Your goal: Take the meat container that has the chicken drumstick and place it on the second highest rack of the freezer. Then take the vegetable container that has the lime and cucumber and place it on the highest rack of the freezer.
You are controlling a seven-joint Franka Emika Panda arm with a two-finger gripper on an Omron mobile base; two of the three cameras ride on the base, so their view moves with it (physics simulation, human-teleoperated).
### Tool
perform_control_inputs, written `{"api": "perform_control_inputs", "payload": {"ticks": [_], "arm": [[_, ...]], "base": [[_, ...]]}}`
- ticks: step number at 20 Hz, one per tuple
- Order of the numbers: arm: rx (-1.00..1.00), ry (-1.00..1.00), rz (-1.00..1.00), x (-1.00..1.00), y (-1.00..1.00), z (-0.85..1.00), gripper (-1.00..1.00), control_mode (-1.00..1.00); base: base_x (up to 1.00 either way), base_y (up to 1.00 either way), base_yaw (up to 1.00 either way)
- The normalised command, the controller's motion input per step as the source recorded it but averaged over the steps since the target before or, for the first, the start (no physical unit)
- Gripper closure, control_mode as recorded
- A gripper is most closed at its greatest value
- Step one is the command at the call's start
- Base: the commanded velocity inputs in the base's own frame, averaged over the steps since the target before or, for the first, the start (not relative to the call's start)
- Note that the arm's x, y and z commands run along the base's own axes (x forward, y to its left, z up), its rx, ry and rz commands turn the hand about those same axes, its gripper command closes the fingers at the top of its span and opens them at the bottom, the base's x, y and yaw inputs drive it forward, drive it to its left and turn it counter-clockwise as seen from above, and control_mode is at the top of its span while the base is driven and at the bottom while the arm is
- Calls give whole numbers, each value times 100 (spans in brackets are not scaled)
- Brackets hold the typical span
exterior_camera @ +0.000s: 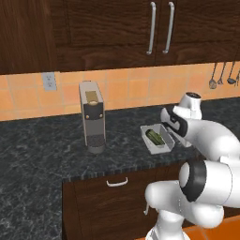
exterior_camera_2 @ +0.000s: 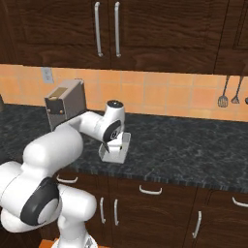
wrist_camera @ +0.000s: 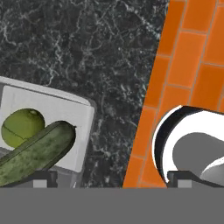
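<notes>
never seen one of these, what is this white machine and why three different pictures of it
It is a white robot arm on a driving base in a simulated kitchen. Two pictures come from cameras on the base, behind the arm to its left and right. The third comes from a camera on the hand, looking down. On the dark stone counter sits a grey tray holding a cucumber and a lime, with a coffee machine to its left. The gripper hovers over the tray's edge, open and holding nothing.

occluded: vegetable container partly behind hand in right base view | cut off: cucumber at frame edge
</notes>
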Motion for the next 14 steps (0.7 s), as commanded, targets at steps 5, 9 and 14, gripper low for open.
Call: {"api": "perform_control_inputs", "payload": {"ticks": [5,9,14], "arm": [[0,0,0,37,0,-55,-100,-100],[0,0,0,28,0,-49,-100,-100],[0,0,0,16,0,-43,-100,-100]], "base": [[0,0,0],[0,0,0],[0,0,0]]}}
